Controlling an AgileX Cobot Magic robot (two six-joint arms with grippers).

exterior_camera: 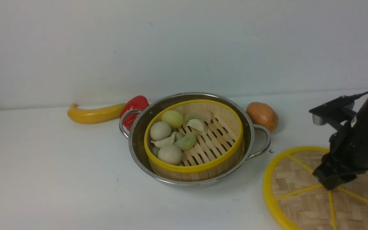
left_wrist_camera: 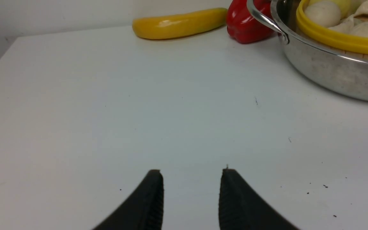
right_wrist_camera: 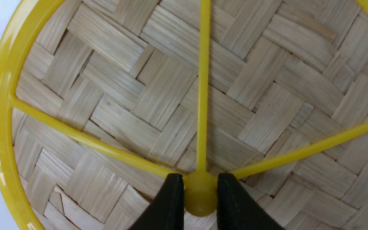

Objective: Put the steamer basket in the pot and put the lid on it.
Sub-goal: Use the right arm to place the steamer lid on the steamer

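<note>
The steamer basket (exterior_camera: 194, 140), yellow-rimmed with pale dumplings and buns on its slats, sits inside the shiny steel pot (exterior_camera: 139, 134) at the table's middle. The lid (exterior_camera: 299, 191), a flat woven disc with a yellow rim and spokes, lies on the table at the front right. My right gripper (right_wrist_camera: 200, 183) is down on the lid's centre, both black fingers pressed against the small yellow knob (right_wrist_camera: 200, 198). My left gripper (left_wrist_camera: 191, 172) is open over bare table, left of the pot (left_wrist_camera: 331, 73); nothing lies between its fingers. The left arm does not show in the front view.
A yellow squash (exterior_camera: 94, 114) and a red pepper (exterior_camera: 135, 107) lie behind the pot's left handle. A brown potato (exterior_camera: 262, 115) rests by the right handle. The wall runs close behind them.
</note>
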